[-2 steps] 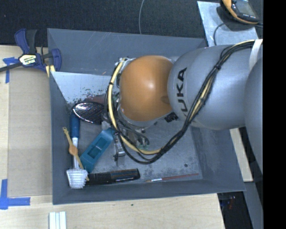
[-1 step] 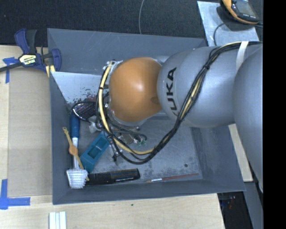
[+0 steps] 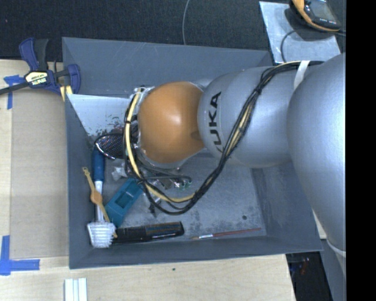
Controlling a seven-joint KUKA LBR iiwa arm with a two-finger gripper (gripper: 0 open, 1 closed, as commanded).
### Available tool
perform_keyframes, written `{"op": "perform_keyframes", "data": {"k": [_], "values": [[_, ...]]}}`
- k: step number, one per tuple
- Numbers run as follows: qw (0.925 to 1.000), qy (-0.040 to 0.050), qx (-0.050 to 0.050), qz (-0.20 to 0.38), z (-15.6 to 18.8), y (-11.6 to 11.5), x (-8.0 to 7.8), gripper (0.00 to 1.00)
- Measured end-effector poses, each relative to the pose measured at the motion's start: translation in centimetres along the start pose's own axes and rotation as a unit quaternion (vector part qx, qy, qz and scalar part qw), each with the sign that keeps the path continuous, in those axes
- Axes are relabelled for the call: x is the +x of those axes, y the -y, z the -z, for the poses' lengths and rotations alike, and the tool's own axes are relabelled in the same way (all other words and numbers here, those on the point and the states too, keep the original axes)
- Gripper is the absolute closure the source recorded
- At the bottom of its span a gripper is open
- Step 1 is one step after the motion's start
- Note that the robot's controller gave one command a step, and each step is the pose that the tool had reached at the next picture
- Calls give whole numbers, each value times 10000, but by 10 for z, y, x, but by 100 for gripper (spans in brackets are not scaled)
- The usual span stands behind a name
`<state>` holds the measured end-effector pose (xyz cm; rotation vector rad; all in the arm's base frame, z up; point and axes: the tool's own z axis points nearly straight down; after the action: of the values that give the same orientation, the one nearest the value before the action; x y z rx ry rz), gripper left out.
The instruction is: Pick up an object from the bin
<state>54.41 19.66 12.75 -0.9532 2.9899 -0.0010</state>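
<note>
In the bin (image 3: 247, 200), a brush (image 3: 101, 234) touches the comb's (image 3: 150, 231) left end, a box (image 3: 124, 201) lies behind the comb and a stick (image 3: 229, 233) right of it.

Pale tan bench (image 3: 35, 176) left of and below the grey bin (image 3: 170, 50). Black surface (image 3: 117, 20) behind the bin, thin cable (image 3: 184, 23) running down it. White sheet (image 3: 275, 26) top right, yellow-and-black object (image 3: 314, 14) on it. Light even, soft.
</note>
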Motion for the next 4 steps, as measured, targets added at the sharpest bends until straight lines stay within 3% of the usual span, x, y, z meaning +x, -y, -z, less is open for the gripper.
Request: {"op": "perform_keyframes", "data": {"k": [1,2,4], "values": [[9972,17,-6,753,-60,7,-13,0],[9962,34,29,868,-58,1,-26,100],[9963,33,30,864,-55,1,-25,100]]}}
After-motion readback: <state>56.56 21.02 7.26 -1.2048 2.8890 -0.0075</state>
